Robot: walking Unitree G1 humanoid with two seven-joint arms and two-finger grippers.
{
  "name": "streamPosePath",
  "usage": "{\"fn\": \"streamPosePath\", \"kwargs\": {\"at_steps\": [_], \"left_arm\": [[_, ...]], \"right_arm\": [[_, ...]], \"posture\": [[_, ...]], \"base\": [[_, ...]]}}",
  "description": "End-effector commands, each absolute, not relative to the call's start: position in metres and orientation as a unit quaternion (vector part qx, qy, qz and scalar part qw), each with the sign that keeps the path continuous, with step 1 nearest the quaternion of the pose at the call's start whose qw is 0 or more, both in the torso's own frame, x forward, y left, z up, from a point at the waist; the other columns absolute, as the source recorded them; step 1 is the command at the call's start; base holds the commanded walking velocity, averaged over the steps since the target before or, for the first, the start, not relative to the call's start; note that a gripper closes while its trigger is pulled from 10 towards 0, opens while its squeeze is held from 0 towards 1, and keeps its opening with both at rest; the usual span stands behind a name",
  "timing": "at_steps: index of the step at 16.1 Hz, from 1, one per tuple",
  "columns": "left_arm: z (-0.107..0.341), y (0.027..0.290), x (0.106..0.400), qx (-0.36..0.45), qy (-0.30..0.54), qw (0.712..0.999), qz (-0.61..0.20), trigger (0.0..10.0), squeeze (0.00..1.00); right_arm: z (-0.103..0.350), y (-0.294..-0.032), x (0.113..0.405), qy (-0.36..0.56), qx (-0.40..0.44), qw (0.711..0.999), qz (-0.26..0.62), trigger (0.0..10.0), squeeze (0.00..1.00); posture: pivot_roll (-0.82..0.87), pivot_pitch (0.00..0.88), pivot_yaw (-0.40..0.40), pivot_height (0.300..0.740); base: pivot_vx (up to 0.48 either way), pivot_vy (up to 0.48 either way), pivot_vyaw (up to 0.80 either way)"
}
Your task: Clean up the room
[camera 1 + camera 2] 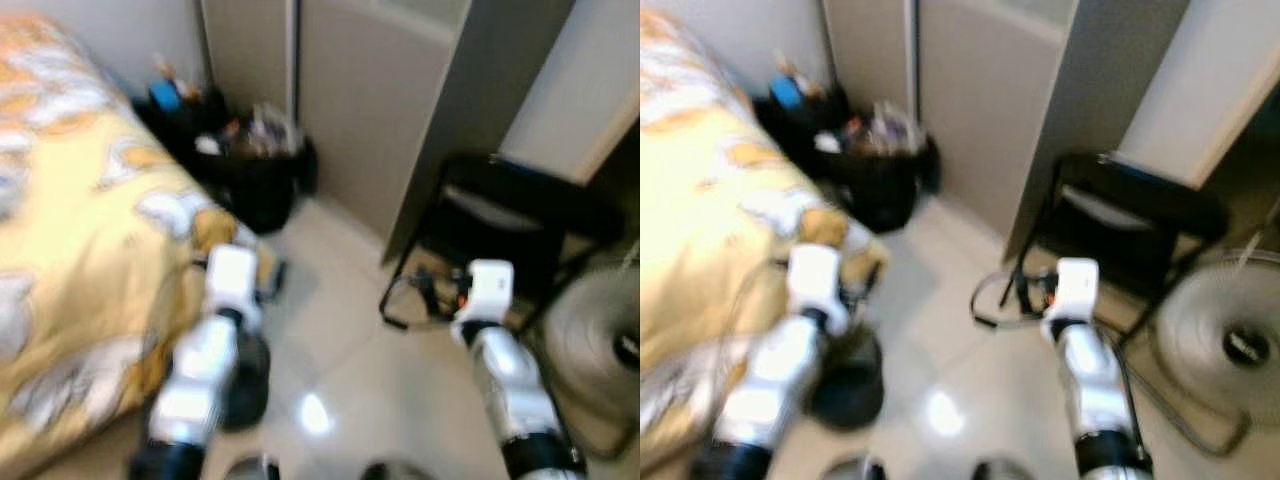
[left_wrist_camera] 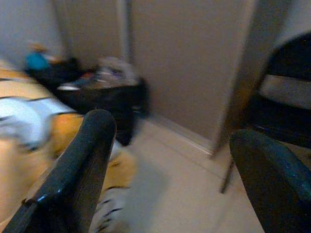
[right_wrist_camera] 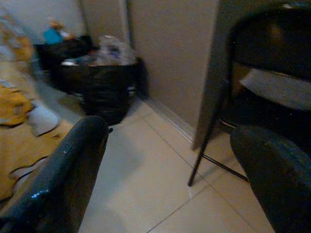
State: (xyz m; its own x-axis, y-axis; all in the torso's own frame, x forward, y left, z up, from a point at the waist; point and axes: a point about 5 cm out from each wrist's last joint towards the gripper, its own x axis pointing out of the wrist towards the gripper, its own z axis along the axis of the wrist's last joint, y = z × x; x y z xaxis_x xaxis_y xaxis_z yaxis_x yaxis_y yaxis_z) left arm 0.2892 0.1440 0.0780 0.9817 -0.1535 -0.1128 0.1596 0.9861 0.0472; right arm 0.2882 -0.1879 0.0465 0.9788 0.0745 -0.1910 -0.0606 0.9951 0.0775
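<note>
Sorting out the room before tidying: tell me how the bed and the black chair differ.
The bed is broad, low and covered by a yellow patterned blanket; the black chair is a thin dark metal frame with a dark seat. The bed lies on the robot's left, the chair on its right beside a fan. The blanket drapes over the bed's side; the chair stands on slim legs. Both rest on the pale tiled floor.

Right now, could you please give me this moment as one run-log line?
phase: walking, view blurred | left gripper: open, empty | right gripper: open, empty | ahead: full black rubbish bag beside yellow patterned bed | right: black metal chair
</note>
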Motion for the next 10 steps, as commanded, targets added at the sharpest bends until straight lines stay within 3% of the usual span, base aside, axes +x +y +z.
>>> {"fn": "streamPosePath", "kwargs": {"at_steps": [1,3,6,10], "left_arm": [[0.071,0.15,0.288,0.014,0.074,0.995,-0.063,10.0,0.0],[0.07,0.162,0.291,0.0,0.078,0.996,-0.031,10.0,0.0],[0.072,0.152,0.294,0.008,0.073,0.996,-0.053,10.0,0.0],[0.076,0.16,0.3,-0.057,0.057,0.996,-0.026,10.0,0.0]], "right_arm": [[0.051,-0.189,0.291,0.086,0.031,0.995,0.036,10.0,0.0],[0.045,-0.187,0.283,0.088,0.028,0.995,0.039,10.0,0.0],[0.037,-0.19,0.271,0.098,0.016,0.995,0.025,10.0,0.0],[0.041,-0.199,0.271,0.086,0.024,0.996,-0.002,10.0,0.0]], "posture": [[-0.04,0.0,-0.007,0.74],[-0.05,0.0,0.005,0.74],[-0.08,0.0,0.021,0.74],[-0.1,0.0,0.023,0.74]], "base": [[0.0,0.0,0.61],[0.0,0.0,0.61],[0.0,0.0,0.42],[0.398,0.214,0.0]]}}
